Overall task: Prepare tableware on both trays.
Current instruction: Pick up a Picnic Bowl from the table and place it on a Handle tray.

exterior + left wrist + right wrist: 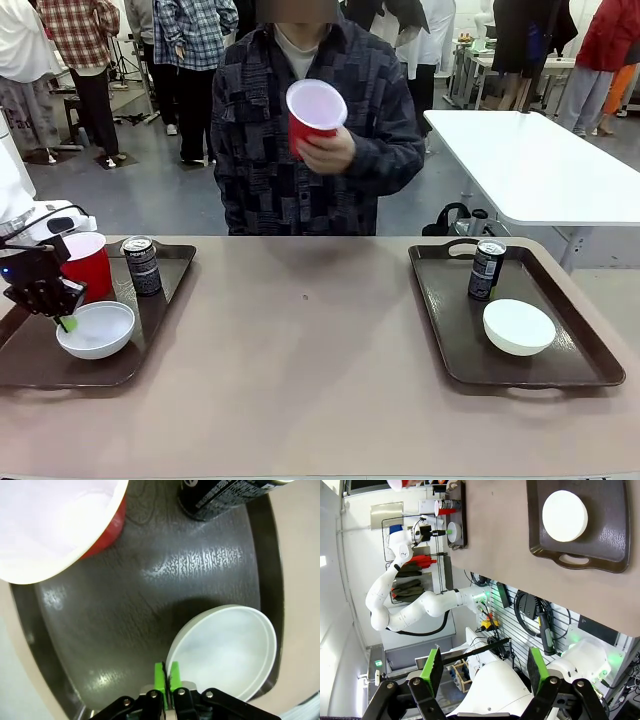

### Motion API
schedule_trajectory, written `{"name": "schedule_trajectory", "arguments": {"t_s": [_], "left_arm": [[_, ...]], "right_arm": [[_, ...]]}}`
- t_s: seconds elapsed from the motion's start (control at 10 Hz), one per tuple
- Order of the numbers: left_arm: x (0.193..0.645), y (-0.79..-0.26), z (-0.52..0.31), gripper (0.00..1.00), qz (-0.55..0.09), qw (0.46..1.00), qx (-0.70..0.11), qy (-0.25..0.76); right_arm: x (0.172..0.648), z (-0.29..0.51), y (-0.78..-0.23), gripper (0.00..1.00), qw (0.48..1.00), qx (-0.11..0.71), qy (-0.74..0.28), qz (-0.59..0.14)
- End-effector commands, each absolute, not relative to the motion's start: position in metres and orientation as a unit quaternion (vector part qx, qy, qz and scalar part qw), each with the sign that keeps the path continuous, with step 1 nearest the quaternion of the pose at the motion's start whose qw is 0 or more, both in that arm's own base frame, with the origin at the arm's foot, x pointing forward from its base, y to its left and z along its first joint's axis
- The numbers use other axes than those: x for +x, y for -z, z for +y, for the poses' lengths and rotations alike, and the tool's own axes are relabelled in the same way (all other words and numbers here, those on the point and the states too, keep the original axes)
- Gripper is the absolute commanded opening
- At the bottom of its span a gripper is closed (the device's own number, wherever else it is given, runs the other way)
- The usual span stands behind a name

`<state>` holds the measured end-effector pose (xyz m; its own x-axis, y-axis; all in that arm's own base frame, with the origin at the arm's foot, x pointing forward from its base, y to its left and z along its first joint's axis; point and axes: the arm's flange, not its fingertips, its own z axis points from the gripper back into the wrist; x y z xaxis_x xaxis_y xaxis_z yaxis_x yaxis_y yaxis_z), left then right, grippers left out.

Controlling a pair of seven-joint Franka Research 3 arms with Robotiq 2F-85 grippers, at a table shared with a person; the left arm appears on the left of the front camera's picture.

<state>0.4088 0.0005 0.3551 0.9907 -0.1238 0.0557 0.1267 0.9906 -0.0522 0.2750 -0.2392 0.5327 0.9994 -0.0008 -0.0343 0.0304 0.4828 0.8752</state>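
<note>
Now the left gripper (66, 322) is down at the left tray (165, 330). Its two green pads (159, 677) sit very close together, one on each side of the rim of a small white bowl (96, 329). From above, in the left wrist view, the thin rim runs right between the pads, so they seem to pinch it, but I cannot tell how tight the hold is. The bowl (225, 650) rests on the dark tray floor (150, 595), near the tray's front edge.

Just behind the gripper stands a red cup (88, 264) with a white inside. Beside the cup is a dark can (141, 265), standing up straight.

Across the table, the person holds a second red cup (314, 116) in one hand (330, 150), tipped so its white inside faces us, high above the table (300, 380).

Over on the right tray (575, 350) another dark can (486, 269) stands near the back, and a second white bowl (518, 326) sits just in front of it.

The right gripper (482, 667) is up in the air, far from the tray, with its fingers wide apart and nothing between them.
</note>
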Motion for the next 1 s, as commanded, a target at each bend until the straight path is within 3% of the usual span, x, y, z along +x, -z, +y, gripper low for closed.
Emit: {"name": "schedule_trajectory", "arguments": {"t_s": [0.0,0.2,0.3,0.4,0.6,0.7,0.9], "left_arm": [[0.408,-0.351,-0.001,0.32,-0.032,0.998,-0.011,0.053],[0.405,-0.359,-0.002,0.91,-0.033,0.998,-0.01,0.056],[0.404,-0.366,-0.004,0.82,-0.034,0.998,-0.008,0.06],[0.401,-0.373,-0.006,1.0,-0.031,0.998,-0.008,0.061],[0.391,-0.394,-0.015,1.0,-0.023,0.996,-0.016,0.082],[0.388,-0.404,-0.019,0.65,-0.017,0.995,-0.017,0.094],[0.384,-0.422,-0.027,0.85,-0.015,0.993,-0.004,0.113]], "right_arm": [[0.274,-0.237,-0.533,0.89,0.859,0.511,0.008,0.015],[0.274,-0.237,-0.533,0.89,0.859,0.511,0.008,0.015],[0.274,-0.237,-0.533,0.89,0.859,0.511,0.008,0.015],[0.274,-0.237,-0.533,0.89,0.859,0.511,0.008,0.015],[0.274,-0.237,-0.533,0.89,0.859,0.511,0.008,0.015],[0.274,-0.237,-0.533,0.89,0.859,0.511,0.008,0.015],[0.274,-0.237,-0.533,0.89,0.859,0.511,0.008,0.015]]}}
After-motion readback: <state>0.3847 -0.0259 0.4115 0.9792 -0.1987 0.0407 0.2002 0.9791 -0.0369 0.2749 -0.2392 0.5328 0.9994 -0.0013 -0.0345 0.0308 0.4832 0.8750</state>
